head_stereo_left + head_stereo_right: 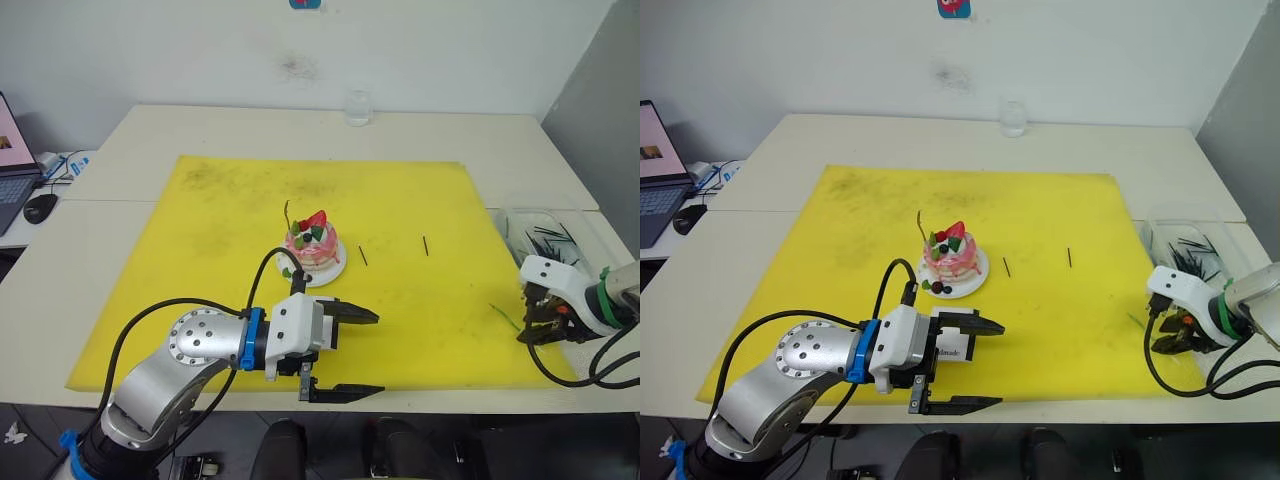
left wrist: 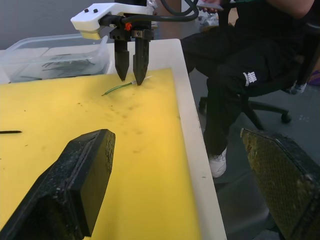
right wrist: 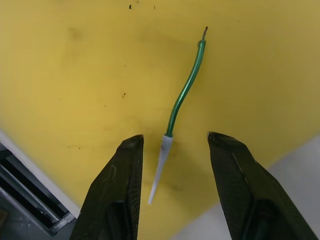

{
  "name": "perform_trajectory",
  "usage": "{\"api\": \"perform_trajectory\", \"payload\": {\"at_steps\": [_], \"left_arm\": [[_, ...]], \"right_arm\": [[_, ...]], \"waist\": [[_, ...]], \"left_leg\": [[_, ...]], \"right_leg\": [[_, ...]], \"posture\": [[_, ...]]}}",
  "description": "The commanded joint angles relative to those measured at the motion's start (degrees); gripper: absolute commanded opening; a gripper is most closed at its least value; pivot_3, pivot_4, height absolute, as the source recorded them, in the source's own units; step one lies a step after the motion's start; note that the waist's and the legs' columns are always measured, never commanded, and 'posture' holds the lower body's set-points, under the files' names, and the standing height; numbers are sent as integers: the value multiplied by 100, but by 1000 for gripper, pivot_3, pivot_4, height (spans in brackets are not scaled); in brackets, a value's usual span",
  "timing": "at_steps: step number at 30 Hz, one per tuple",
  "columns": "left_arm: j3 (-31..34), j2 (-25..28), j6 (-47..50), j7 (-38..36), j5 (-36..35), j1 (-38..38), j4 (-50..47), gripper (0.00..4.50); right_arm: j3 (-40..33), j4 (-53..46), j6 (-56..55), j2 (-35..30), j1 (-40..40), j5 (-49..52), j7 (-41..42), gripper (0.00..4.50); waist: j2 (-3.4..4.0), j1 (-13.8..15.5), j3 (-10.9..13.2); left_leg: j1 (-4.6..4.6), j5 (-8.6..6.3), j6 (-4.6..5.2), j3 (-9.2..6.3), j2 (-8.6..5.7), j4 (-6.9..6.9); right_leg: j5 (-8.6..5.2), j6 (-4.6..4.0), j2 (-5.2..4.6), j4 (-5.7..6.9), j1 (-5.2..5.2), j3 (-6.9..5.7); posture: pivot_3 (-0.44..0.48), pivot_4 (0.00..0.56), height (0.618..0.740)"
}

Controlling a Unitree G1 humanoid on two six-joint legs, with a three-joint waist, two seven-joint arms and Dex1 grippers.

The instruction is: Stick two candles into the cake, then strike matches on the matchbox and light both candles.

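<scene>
Cake [image 1: 313,248] sits on its small white plate near the middle of the yellow mat [image 1: 200,300] on the desk [image 1: 150,140], with one thin candle standing in it. The green candle [image 3: 184,90] lies flat on the mat near its right edge, its white tip between the spread fingers of the right hand [image 3: 175,195], untouched. The left hand [image 1: 340,350] hovers spread wide, near the mat's front edge. Two matches [image 1: 363,255] lie right of the cake.

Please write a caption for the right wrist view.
Open right gripper straddles the green candle lying on the yellow mat.
</scene>
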Motion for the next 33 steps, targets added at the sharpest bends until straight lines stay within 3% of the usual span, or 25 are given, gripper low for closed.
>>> {"api": "perform_trajectory", "payload": {"at_steps": [1, 12, 15, 19, 20, 24, 28, 33], "left_arm": [[-38, -54, -118, 71, 41, 34, -104, 4500], [-100, -80, -202, 74, 99, 27, -39, 4500], [-116, -89, -223, 67, 112, 12, -14, 4500], [-118, -94, -237, 50, 124, -8, 17, 4500], [-119, -94, -243, 46, 129, -13, 24, 4500], [-92, -80, -255, 33, 121, -21, 52, 4500], [241, 12, -157, 109, -49, 54, 45, 4500], [1135, 197, 280, 345, -693, 279, -83, 4500]], "right_arm": [[94, 134, -40, 42, -167, -194, 146, 2086], [94, 10, 80, 78, -64, -273, 294, 2086], [65, -55, 123, 80, -1, -260, 282, 1508], [27, -114, 188, 101, 39, -243, 277, 205], [12, -130, 200, 106, 45, -236, 272, 51], [-120, -194, 243, 104, 33, -133, 309, 51], [-474, -129, 423, 281, -544, 137, 347, 51], [-1147, -88, 976, 1414, -1758, 678, -166, 51]], "waist": [[0, 1, 0], [1, 1, 0], [1, 2, 0], [1, 3, -1], [1, 3, -1], [1, 2, -1], [3, -26, 1], [8, -118, 6]], "left_leg": [[-1, 0, 0, 0, 0, 2], [-2, 0, 0, 0, 1, 13], [-2, 0, 0, -1, 1, 14], [-3, 0, 0, -2, 1, 14], [-2, 0, 0, -2, 1, 14], [-2, 0, 0, -2, 1, 15], [-2, 0, 0, -1, 1, 15], [5, 0, 1, -7, 11, 19]], "right_leg": [[0, 0, 0, 0, 0, 0], [4, 1, 0, 6, 1, 1], [4, 1, 0, 6, 1, 0], [4, 1, 0, 6, 2, -1], [4, 1, 0, 6, 2, -1], [4, 1, 0, 7, 2, -1], [5, 1, 0, 8, 2, 1], [21, -12, 0, 23, -2, 3]], "posture": [[0, 150, 740], [0, 150, 740], [0, 150, 740], [0, 150, 740], [0, 150, 740], [0, 150, 740], [0, 150, 740], [0, 150, 740]]}}
